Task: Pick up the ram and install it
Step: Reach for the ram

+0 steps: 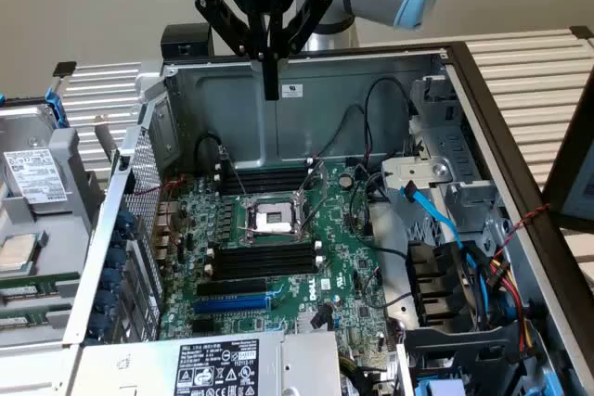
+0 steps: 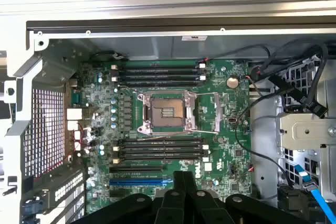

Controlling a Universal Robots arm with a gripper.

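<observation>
With fingers clenched on nothing, gripper (image 1: 270,92) hangs above the open case (image 1: 371,118). Ram (image 1: 35,287) lies outside it, well off toward the exterior view's left of the gripper: two green sticks. Below the gripper: one blue slot (image 1: 232,303), two black slot banks (image 1: 264,260).

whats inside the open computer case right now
A green motherboard with a processor socket, black memory slots on both sides of it, a blue slot, and cables. Whatever lies under the board or beneath the cables is covered.
</observation>
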